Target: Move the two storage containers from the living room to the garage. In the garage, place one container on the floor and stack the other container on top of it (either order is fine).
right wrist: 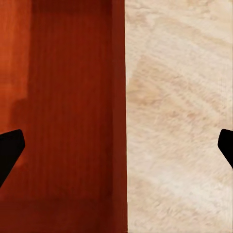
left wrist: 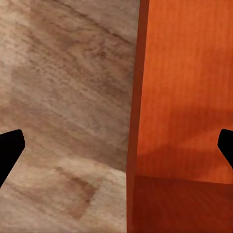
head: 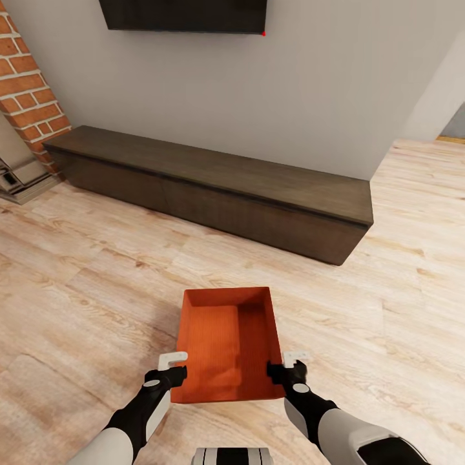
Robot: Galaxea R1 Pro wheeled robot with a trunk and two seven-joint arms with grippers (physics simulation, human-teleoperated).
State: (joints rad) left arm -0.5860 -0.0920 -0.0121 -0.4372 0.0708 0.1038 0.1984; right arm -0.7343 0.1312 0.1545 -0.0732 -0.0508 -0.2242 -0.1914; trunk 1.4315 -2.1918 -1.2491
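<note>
Upper left of the head view: a red brick fireplace, with a black TV on the white wall at top centre. A long low dark bench runs below it across the middle of the frame.

Lower left: the left tool sits at the left wall of the storage container, near its closest corner. In the left wrist view its two dark fingertips stand wide apart, the container's wall running between them; contact cannot be confirmed.

Lower centre: the orange-red container, open-topped, rests on the light wood plank floor, well apart from the bench.

Lower right: the right tool sits at the container's right wall, opposite the left one. Its fingertips are likewise wide, straddling the wall, orange interior to one side, floor to the other.
</note>
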